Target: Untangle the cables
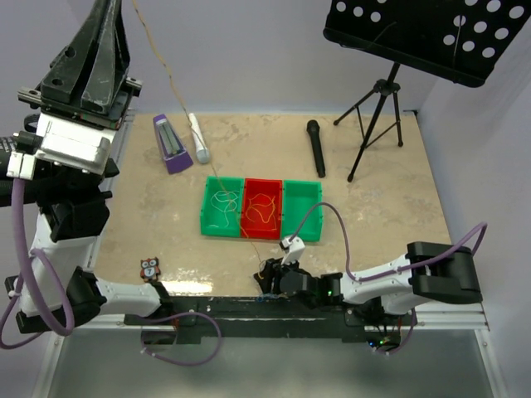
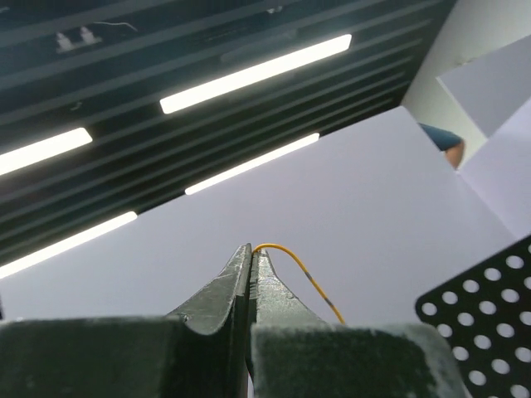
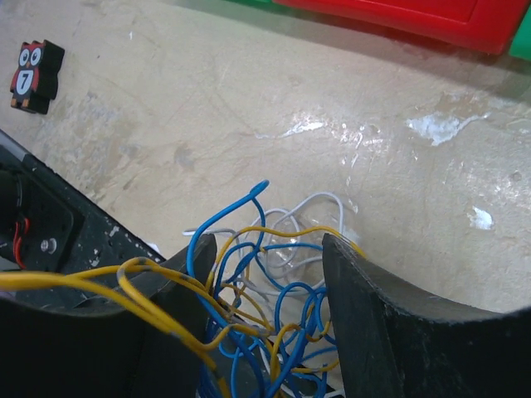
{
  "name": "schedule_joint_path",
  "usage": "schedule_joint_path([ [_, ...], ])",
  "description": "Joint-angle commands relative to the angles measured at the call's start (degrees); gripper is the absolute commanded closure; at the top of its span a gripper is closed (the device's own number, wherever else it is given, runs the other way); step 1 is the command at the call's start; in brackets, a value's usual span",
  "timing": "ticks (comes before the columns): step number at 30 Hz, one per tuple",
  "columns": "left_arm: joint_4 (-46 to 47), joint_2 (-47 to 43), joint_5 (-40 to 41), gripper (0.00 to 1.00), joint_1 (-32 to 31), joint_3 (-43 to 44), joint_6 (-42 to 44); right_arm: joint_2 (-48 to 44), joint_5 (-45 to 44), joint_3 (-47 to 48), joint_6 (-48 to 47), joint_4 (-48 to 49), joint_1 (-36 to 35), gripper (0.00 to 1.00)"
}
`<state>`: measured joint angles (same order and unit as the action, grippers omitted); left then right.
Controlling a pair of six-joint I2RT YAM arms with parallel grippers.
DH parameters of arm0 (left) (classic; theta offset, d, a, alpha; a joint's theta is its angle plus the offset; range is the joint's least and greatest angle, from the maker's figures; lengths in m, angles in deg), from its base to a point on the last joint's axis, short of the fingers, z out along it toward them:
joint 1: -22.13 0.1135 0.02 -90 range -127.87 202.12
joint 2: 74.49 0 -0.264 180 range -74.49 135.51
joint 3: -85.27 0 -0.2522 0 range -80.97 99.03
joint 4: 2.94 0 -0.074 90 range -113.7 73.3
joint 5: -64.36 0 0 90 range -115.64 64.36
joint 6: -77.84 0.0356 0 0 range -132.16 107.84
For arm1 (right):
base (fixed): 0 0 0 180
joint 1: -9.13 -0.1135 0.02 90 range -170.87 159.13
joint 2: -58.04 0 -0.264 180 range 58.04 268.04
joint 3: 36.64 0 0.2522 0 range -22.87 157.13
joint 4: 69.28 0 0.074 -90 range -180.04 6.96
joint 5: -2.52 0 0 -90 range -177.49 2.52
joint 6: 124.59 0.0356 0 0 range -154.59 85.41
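Overhead, left gripper (image 2: 250, 253) clamping shut on yellow wire (image 2: 303, 274), probably tensioning it out; right gripper (image 3: 267, 249) straddling tangle (image 3: 265, 319) wide-jawed at table's (image 1: 373, 215) near edge, likely anchoring.

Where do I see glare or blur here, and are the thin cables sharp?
Top view: glare patches on the table; the tangle is too small to resolve. Left wrist view: bright ceiling lights, soft left fingers, a sharp yellow cable. Right wrist view: shiny glare on the table, blurred right fingers, sharp tangle.
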<state>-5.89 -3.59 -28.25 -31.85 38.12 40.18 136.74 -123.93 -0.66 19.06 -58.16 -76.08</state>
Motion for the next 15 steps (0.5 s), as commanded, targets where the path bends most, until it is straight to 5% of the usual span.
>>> schedule_joint_path([
  [1, 9.76, 0.91, 4.98, 1.00, 0.27, 0.18, 6.37, 0.93, -0.38, -0.24, 3.04, -1.06, -0.75, 0.42],
  [6, 12.56, 1.70, 5.24, 1.00, 0.27, 0.43, 10.05, 1.11, -0.73, -0.24, 3.65, -1.94, -1.01, 0.41],
  [11, 16.17, 7.33, 8.50, 1.00, 0.27, 10.98, 20.15, 1.20, -0.82, -1.21, 5.59, -2.65, -1.71, 0.37],
  [15, 18.81, 5.40, 5.70, 1.00, 0.27, 9.06, 26.31, 1.20, -1.35, -1.12, 6.20, -2.91, -2.24, 0.36],
])
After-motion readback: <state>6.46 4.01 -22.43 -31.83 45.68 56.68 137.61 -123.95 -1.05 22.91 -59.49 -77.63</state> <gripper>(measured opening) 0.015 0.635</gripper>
